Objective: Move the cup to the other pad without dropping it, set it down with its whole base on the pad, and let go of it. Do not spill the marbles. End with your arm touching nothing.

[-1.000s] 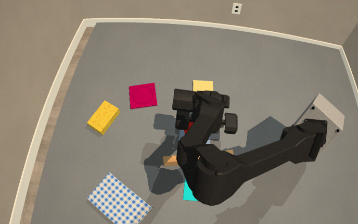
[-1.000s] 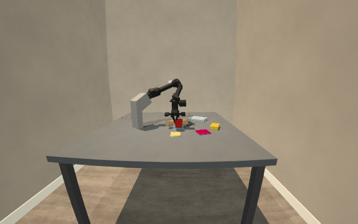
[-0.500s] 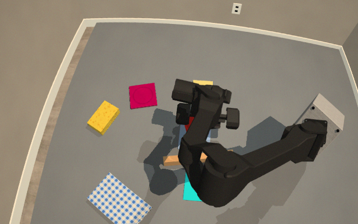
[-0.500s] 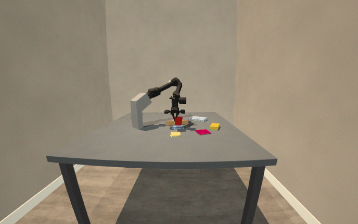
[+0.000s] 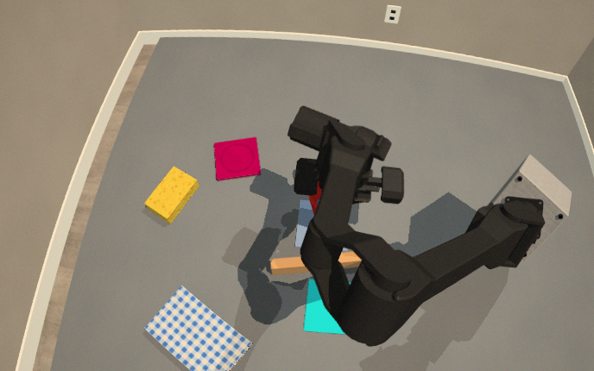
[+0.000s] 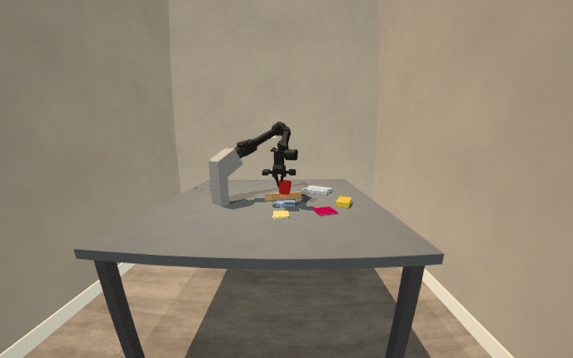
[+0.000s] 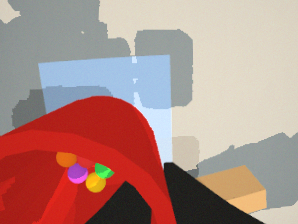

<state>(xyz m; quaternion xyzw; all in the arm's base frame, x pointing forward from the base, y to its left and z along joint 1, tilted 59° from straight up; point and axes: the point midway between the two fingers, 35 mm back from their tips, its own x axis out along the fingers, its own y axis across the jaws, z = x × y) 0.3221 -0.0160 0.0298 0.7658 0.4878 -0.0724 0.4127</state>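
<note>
My gripper (image 6: 280, 181) (image 7: 156, 171) is shut on the wall of the red cup (image 5: 315, 197) (image 6: 285, 186) (image 7: 87, 129) and holds it upright a little above the table. Several coloured marbles (image 7: 85, 175) lie inside the cup. The light blue pad (image 5: 303, 223) (image 6: 285, 203) (image 7: 107, 83) lies right below the cup. The magenta pad (image 5: 236, 158) (image 6: 325, 211) with a ring mark lies apart from it, bare. In the overhead view my arm hides most of the cup and the fingers.
A wooden block (image 5: 284, 265) (image 6: 282, 196) (image 7: 240, 189) lies close by the blue pad. A cyan pad (image 5: 317, 317), a yellow sponge (image 5: 171, 193) (image 6: 343, 201), a small yellow pad (image 6: 280, 214) and a checkered cloth (image 5: 197, 330) (image 6: 316, 190) lie around. The arm's grey pedestal (image 5: 543, 183) (image 6: 219, 176) stands aside.
</note>
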